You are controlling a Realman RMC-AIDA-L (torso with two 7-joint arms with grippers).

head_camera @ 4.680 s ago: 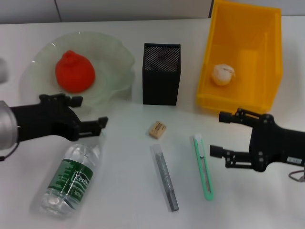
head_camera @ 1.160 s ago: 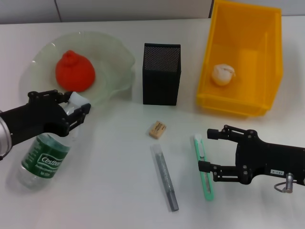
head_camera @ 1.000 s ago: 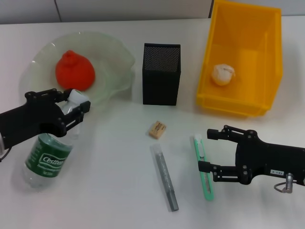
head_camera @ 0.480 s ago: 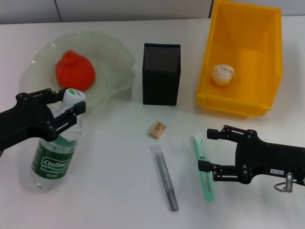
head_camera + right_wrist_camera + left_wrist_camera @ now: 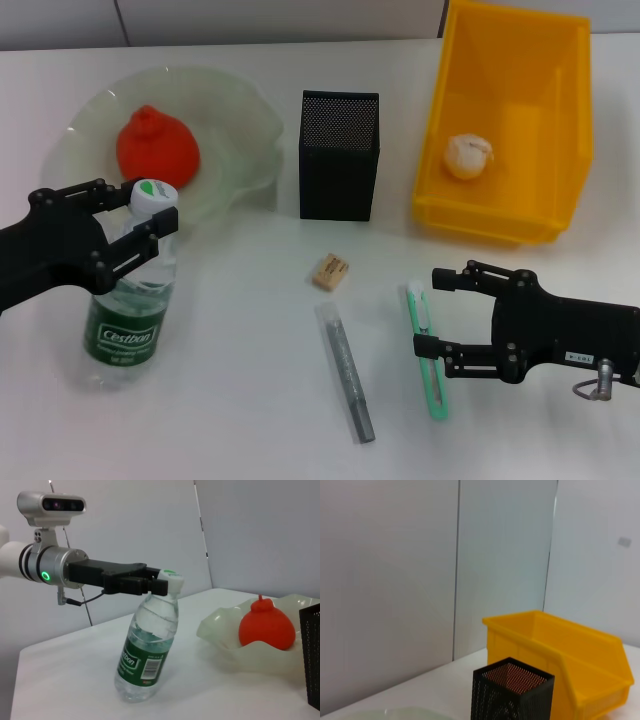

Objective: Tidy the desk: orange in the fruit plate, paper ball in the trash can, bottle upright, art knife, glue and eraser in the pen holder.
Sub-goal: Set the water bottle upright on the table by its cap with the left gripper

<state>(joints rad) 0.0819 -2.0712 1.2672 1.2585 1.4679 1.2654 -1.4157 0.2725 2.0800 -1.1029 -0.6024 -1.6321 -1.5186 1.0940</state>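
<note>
Head view alone takes in the whole white bench (image 5: 250,330): the left pincer (image 5: 135,226) is clamped on the neck of the bottle (image 5: 128,305), just under its white cap, and the bottle stands nearly upright, leaning a little, beside the plate (image 5: 240,130) that holds the orange (image 5: 156,150). Right of the plate stands the black mesh holder (image 5: 338,155), and right of that the yellow bin (image 5: 510,125) with the paper ball (image 5: 467,156) inside. In front of the holder lie the eraser (image 5: 329,271), the grey glue (image 5: 346,372) and the green knife (image 5: 427,349); the right pincer (image 5: 436,312) hangs spread wide beside the knife, gripping nothing. Right wrist view shows what the head view cannot: the bottle (image 5: 148,645) from the side, its base on the bench and its top tilted toward the orange (image 5: 266,627), with a barcode on the dark green label. Its brand, seen from the head, reads roughly "Cestbon". Left wrist view shows the holder (image 5: 512,694), the bin (image 5: 570,655), the edge of the plate and pale grey panelled walls behind them.
</note>
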